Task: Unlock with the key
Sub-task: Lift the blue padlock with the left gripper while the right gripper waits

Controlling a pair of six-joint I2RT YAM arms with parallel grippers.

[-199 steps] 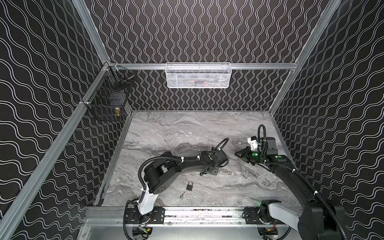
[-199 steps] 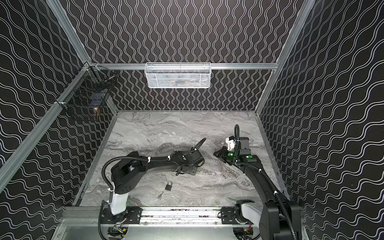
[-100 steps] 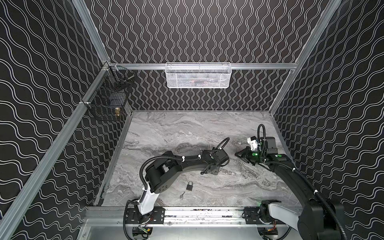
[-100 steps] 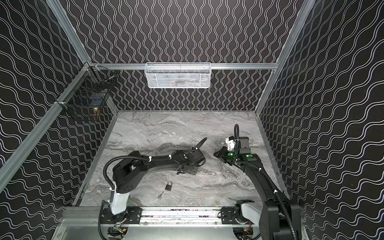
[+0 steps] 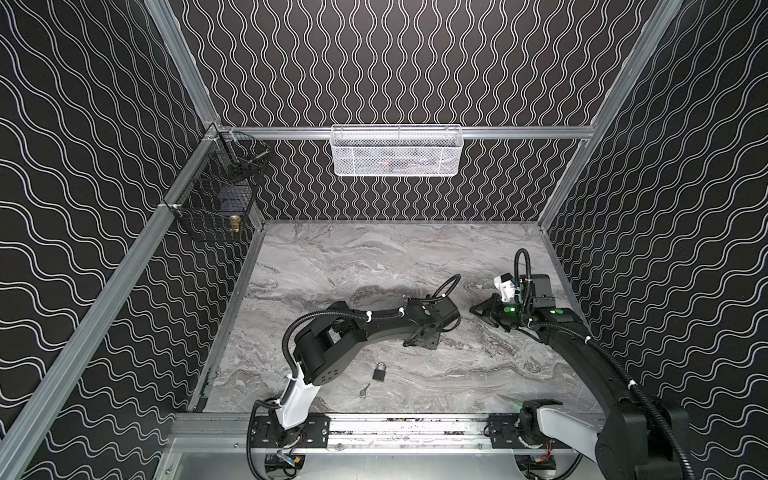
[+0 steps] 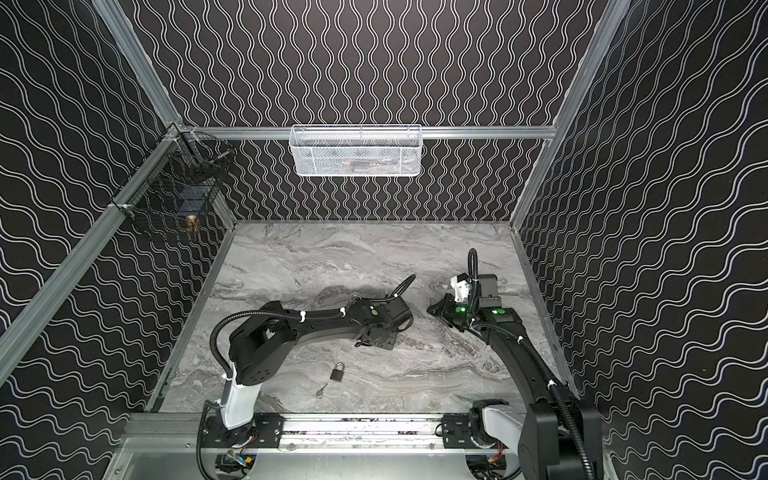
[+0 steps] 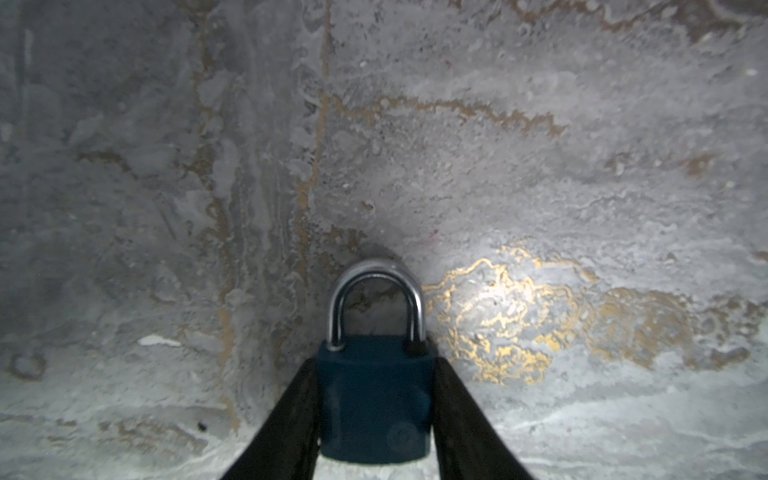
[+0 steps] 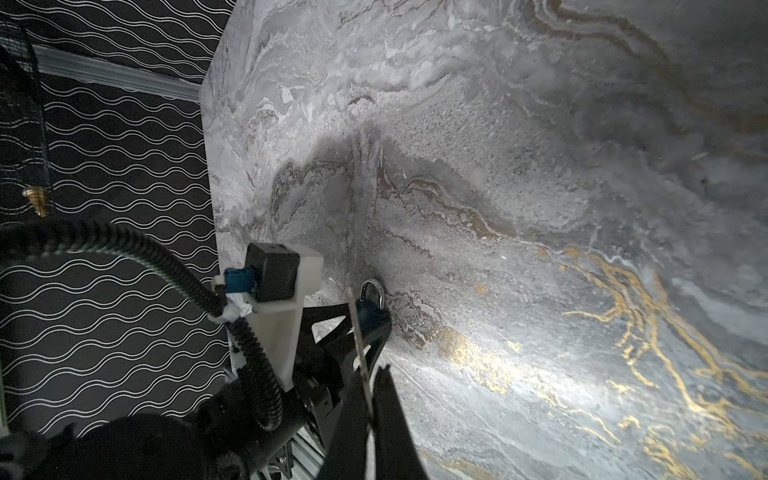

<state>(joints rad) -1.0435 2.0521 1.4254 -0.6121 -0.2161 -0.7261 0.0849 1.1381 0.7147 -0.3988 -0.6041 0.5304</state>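
The left jaws are gripping the body of a dark blue padlock [image 7: 374,399] while standing part-open. Its silver shackle [image 7: 376,303] is pointing out past the tips, so its long axis is running along the jaws and its base is facing back into them. The right jaws are pinching almost closed on a thin silver key [image 8: 358,345], blade leading. The padlock [image 8: 371,312] is lying ahead of that blade, just off its line. By my judgement, the blade is needing to come round to the base end. In a top view, a second padlock [image 5: 379,371] and a small key [image 5: 364,390] are lying loose on the tabletop [image 5: 374,257]. No legible writing is showing; a faint round mark on the held padlock's body is too blurred to read.
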